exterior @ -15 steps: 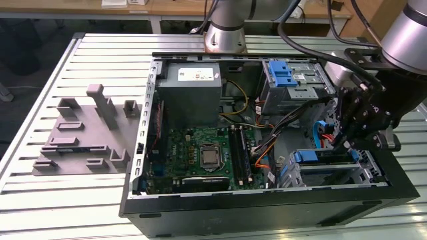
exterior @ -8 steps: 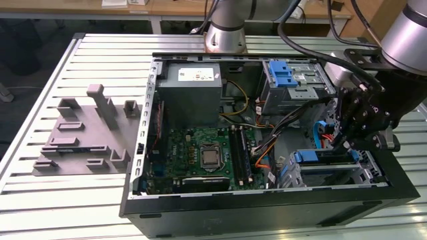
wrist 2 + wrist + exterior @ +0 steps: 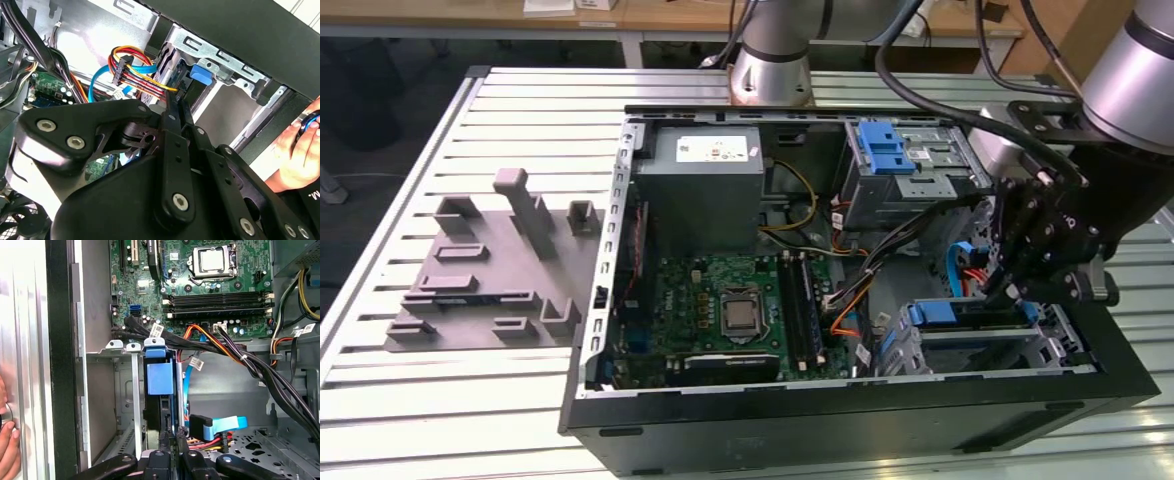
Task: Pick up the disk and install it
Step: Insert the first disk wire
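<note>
Pinching the disk (image 3: 160, 405) by its edge, apparently, the narrow claw (image 3: 170, 442) holds something stiff, heavy, shock-sensitive.

Green motherboard (image 3: 734, 305); blue rails on the disk (image 3: 160, 385); red, yellow and orange cables (image 3: 132, 67); black gripper (image 3: 171, 440); grey power supply (image 3: 707, 170); black case (image 3: 854, 425).
</note>
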{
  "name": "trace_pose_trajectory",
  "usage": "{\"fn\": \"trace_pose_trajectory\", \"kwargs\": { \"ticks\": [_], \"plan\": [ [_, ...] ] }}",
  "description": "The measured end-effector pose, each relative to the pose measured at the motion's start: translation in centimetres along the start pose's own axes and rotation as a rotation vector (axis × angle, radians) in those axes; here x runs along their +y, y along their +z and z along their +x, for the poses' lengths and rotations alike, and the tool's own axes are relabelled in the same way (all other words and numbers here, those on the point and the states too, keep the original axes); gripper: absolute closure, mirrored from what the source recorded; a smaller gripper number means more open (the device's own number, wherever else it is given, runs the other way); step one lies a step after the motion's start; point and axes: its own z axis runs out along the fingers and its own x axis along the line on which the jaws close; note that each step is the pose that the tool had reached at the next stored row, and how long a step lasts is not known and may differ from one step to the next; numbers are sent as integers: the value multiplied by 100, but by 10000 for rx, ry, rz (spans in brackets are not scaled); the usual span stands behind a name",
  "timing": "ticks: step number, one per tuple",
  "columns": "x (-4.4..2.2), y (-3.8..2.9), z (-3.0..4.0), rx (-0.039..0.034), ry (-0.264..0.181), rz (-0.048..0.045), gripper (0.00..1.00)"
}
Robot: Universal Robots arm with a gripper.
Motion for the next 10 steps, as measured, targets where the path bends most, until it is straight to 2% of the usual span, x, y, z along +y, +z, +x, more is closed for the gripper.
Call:
{"fn": "trace_pose_trajectory", "kwargs": {
  "ticks": [10],
  "plan": [
    [-1,25,10,0,28,-40,84]
  ]
}}
